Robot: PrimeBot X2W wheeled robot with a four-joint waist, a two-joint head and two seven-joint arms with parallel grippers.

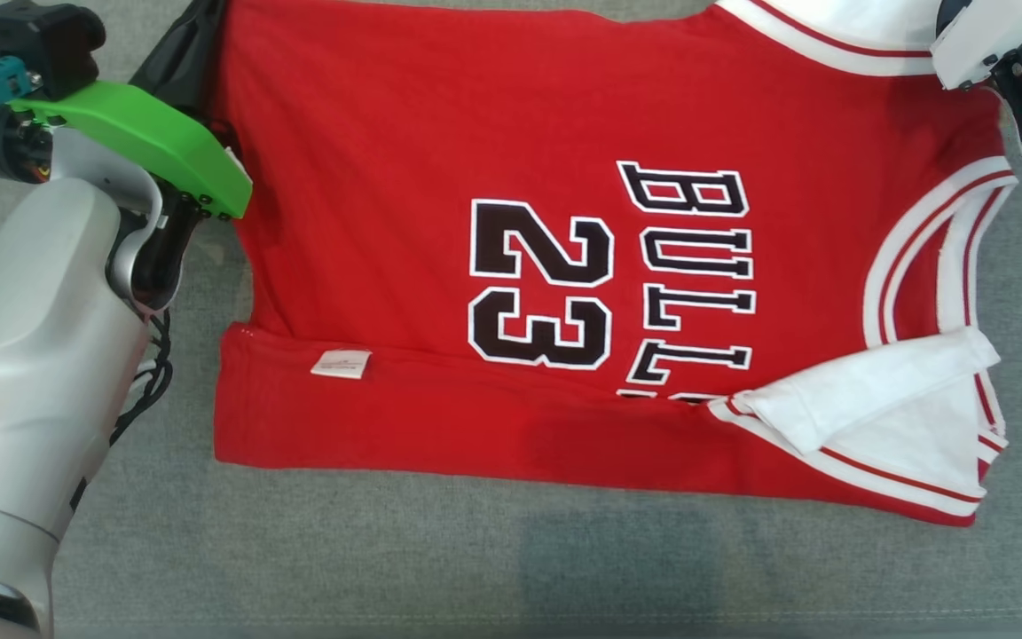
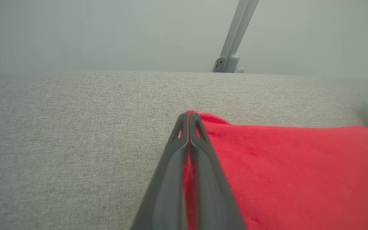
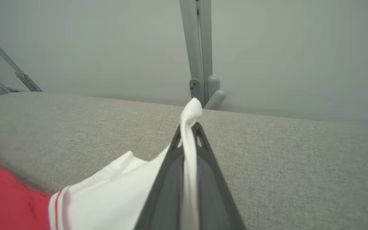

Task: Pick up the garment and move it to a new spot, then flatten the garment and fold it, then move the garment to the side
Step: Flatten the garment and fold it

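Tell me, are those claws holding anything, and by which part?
Both hold the red jersey: the left claw pinches a red corner at its hem end, the right claw pinches white trim at its shoulder end.

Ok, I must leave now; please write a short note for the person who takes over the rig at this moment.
Left pincer: shut on the jersey at its red far corner.
Right pincer: shut on the white-trimmed far corner.
Jersey lies flat on the grey cushion, print up.
Done: flattened, near long edge folded over.
Left: fold the far edge over, probably toward the robot, then move the jersey aside.
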